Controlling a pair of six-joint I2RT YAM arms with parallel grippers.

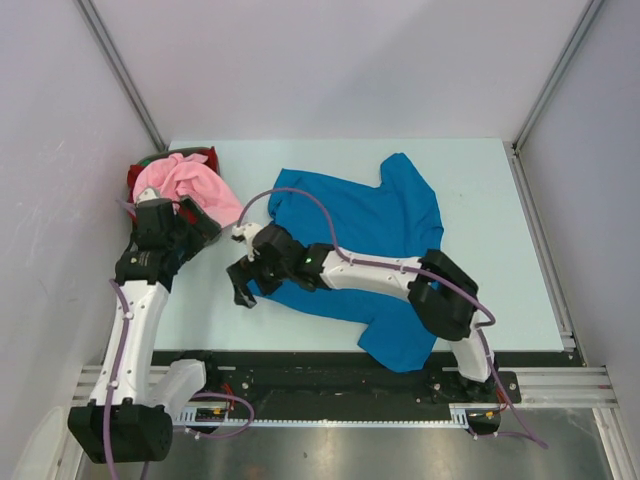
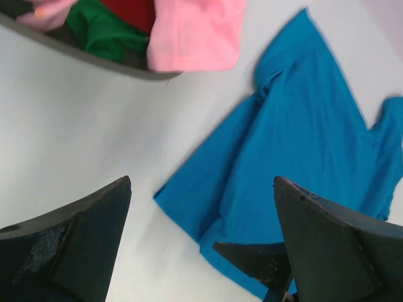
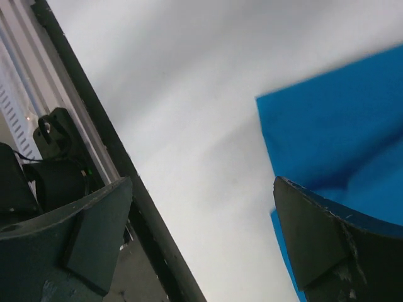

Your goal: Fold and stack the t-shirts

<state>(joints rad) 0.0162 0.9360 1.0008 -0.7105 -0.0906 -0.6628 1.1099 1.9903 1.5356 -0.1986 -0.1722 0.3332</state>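
Note:
A bright blue t-shirt [image 1: 380, 225] lies spread and rumpled across the middle of the table, one part hanging over the near edge. A light pink t-shirt [image 1: 190, 185] is heaped at the back left, over red cloth [image 2: 129, 9] and green cloth [image 2: 104, 31] in the dark grey basket [image 2: 75, 53]. My left gripper [image 1: 205, 225] stands open beside the pink heap, above bare table to the left of the blue t-shirt, holding nothing. My right gripper [image 1: 243, 285] hangs open at the blue t-shirt's [image 3: 340, 126] near-left edge, with bare table between its fingers.
The black rail [image 3: 107, 145] along the table's near edge runs close to my right gripper. White walls and metal posts close in the table on three sides. The right arm's elbow [image 1: 440, 290] rests above the blue cloth.

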